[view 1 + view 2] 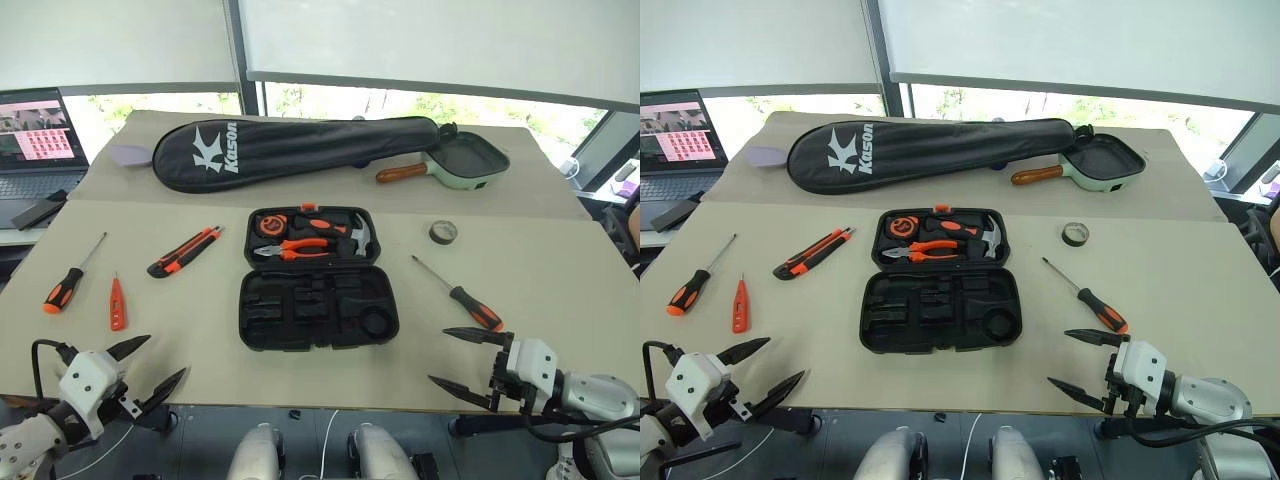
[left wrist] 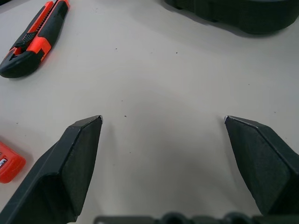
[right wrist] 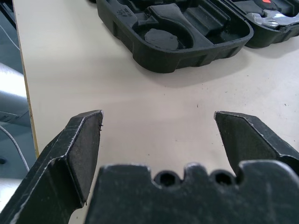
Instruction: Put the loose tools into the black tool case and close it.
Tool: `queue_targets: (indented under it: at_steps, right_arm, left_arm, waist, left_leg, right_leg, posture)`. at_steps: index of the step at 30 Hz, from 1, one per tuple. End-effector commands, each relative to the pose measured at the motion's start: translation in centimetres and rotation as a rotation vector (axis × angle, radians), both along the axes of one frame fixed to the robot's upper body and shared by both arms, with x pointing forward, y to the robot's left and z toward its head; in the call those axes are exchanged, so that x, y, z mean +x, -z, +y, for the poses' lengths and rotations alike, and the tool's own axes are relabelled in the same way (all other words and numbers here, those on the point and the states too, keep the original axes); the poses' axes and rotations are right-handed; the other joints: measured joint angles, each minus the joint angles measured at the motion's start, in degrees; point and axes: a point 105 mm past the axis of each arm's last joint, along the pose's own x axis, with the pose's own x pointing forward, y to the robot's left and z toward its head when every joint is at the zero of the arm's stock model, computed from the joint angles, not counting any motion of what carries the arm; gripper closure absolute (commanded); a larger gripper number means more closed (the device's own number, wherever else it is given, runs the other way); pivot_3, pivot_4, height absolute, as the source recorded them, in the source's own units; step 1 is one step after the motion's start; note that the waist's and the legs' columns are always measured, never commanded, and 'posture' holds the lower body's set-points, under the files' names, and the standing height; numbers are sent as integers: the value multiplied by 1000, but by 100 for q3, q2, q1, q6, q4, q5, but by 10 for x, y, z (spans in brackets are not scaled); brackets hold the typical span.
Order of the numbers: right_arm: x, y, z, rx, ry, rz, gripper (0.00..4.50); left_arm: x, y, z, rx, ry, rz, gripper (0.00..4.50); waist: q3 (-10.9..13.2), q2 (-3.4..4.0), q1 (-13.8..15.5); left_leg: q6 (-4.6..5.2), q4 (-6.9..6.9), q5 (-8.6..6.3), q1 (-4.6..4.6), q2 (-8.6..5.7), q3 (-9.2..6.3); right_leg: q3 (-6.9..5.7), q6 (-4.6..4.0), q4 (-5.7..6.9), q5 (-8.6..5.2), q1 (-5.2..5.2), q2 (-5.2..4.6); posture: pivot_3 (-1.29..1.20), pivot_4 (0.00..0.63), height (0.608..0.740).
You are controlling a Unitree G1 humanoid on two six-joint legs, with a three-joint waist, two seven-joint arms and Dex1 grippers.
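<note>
The black tool case (image 1: 318, 308) lies open in the middle of the table, its near half with bare slots, its far half holding pliers, hammer and tape measure. Left of it lie the utility knife (image 1: 184, 251), a screwdriver (image 1: 70, 278) and the small orange tester (image 1: 117, 305). Right of it lie another screwdriver (image 1: 462, 296) and the dark tape roll (image 1: 443, 232). My left gripper (image 1: 145, 370) hovers open at the table's near left edge. My right gripper (image 1: 452, 362) stands open at the near right edge, just short of that screwdriver's handle.
A long black Kason bag (image 1: 290, 148) and a green pan (image 1: 466, 160) with a wooden handle lie across the far side. A laptop (image 1: 35, 135) stands on a desk at far left. Bare tabletop (image 1: 200, 330) stretches between the case and my grippers.
</note>
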Motion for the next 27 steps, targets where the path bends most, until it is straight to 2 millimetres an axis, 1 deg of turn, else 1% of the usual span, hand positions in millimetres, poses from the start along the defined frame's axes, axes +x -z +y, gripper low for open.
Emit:
queue_targets:
  at_steps: [1,3,5,7,8,10,12,14,16,17,20,23,24,25,27]
  right_arm:
    - [3,-6,-2,-2,-6,-21,64]
    - [6,-6,0,-15,-25,-30,64]
    - [9,-22,8,80,-50,-74,64]
    - [9,-40,16,179,-82,-132,64]
    - [9,-48,19,222,-98,-159,64]
    - [9,-59,28,311,-113,-163,64]
    - [5,-69,41,402,-166,-141,64]
    - [1,-82,54,468,-215,-199,64]
    - [1,-88,60,501,-227,-249,64]
    - [1,-89,63,507,-231,-252,64]
    - [1,-85,71,499,-247,-254,64]
    - [2,-81,75,486,-246,-251,64]
    - [2,-80,76,481,-247,-249,64]
    - [1,-79,76,477,-247,-247,64]
    - [2,-79,77,477,-244,-248,64]
  left_arm:
    - [4,-15,0,-39,-3,-62,0]
    - [8,-31,7,-94,-57,-127,0]
    - [7,-44,26,-163,-204,-136,0]
    - [0,-51,42,-227,-347,-143,0]
    - [-5,-50,46,-242,-390,-140,0]
    - [-22,-40,56,-264,-489,-88,0]
    - [-41,-27,69,-331,-630,-21,0]
    - [-59,-14,84,-374,-786,28,0]
    - [-68,-10,94,-418,-887,47,0]
    - [-69,-10,95,-452,-897,49,0]
    - [-62,-16,90,-504,-876,70,0]
    - [-40,-32,91,-495,-860,50,0]
    - [-30,-40,95,-481,-876,45,0]
    - [-24,-44,99,-471,-891,43,0]
    - [3,-59,109,-460,-917,27,0]
  waist:
    - [0,0,0]
    - [0,0,0]
    - [0,-5,-1]
    - [-1,-6,-16]
    - [-1,-4,-36]
    - [-1,-3,-62]
    - [-1,-4,-88]
    - [0,-15,-83]
    - [-4,-28,-50]
    - [-4,-28,-16]
    - [-8,-33,54]
    - [-9,-35,88]
    - [-11,-36,97]
    - [-11,-37,102]
    - [-12,-37,100]
  left_leg:
    - [0,0,0,0,0,0]
    - [0,0,0,0,0,0]
    - [0,1,0,1,3,-1]
    - [0,1,0,1,6,-6]
    - [0,1,0,1,10,-16]
    - [0,1,0,2,8,-40]
    - [-1,1,-3,1,6,-39]
    - [0,1,-4,1,7,-44]
    - [0,1,-3,2,8,-52]
    - [0,1,-3,2,7,-56]
    - [-3,2,-2,13,3,-56]
    - [-4,3,-1,14,3,-55]
    - [-5,3,0,14,3,-56]
    - [-7,3,1,17,2,-55]
    - [-7,3,1,20,2,-56]
  right_leg:
    - [0,0,0,0,0,0]
    - [0,0,0,0,0,0]
    - [0,1,3,1,0,-1]
    - [-1,0,6,0,0,3]
    - [-1,0,6,0,0,4]
    - [2,1,7,0,1,1]
    - [5,3,6,0,1,-2]
    - [4,5,6,-1,2,-3]
    - [-2,4,7,-2,1,4]
    - [-6,2,9,-3,1,4]
    - [-15,-5,8,-11,-8,-5]
    - [-14,-24,6,-19,-6,-7]
    - [-15,-23,9,-18,-6,-6]
    - [-17,-14,12,-11,-6,-4]
    - [-18,-8,16,-5,0,-1]
  posture:
    - [0,150,740]
    - [0,150,740]
    - [0,150,740]
    - [0,150,740]
    - [0,150,740]
    - [0,150,740]
    - [0,150,740]
    - [0,150,740]
    - [0,150,740]
    - [0,150,740]
    - [0,150,740]
    - [0,150,740]
    - [0,150,740]
    - [0,150,740]
    - [0,150,740]
